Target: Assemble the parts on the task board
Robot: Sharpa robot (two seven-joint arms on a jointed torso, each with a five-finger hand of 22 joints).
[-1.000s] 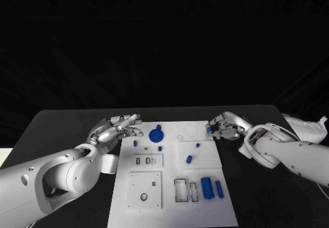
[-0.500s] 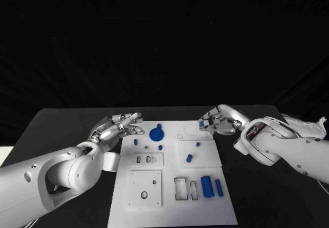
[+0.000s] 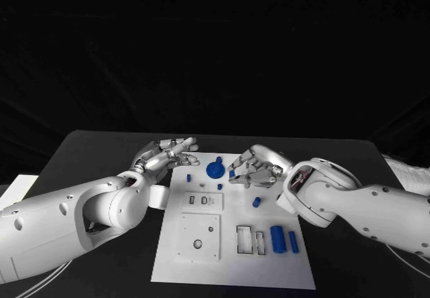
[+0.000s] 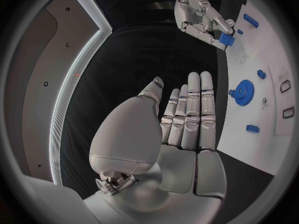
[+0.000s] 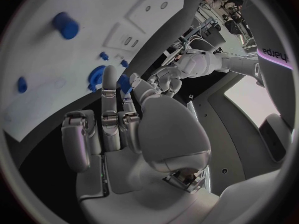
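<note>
Lettering "harpa" marks an arm in the right wrist view. Right hand point(image 3: 251, 171) pinches a small blue piece point(image 4: 226, 39), centre frame; left hand point(image 3: 166, 154) is spread, holding nothing.

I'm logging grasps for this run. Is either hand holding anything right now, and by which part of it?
The right hand pinches a small blue part between its fingertips, gripping it by its sides. The left hand holds nothing, its fingers straight.

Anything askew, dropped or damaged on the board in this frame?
Nothing stands out. The task board lies flat, the blue gear and the two blue cylinders rest on it, and the right hand pinches a small blue part above it.
</note>
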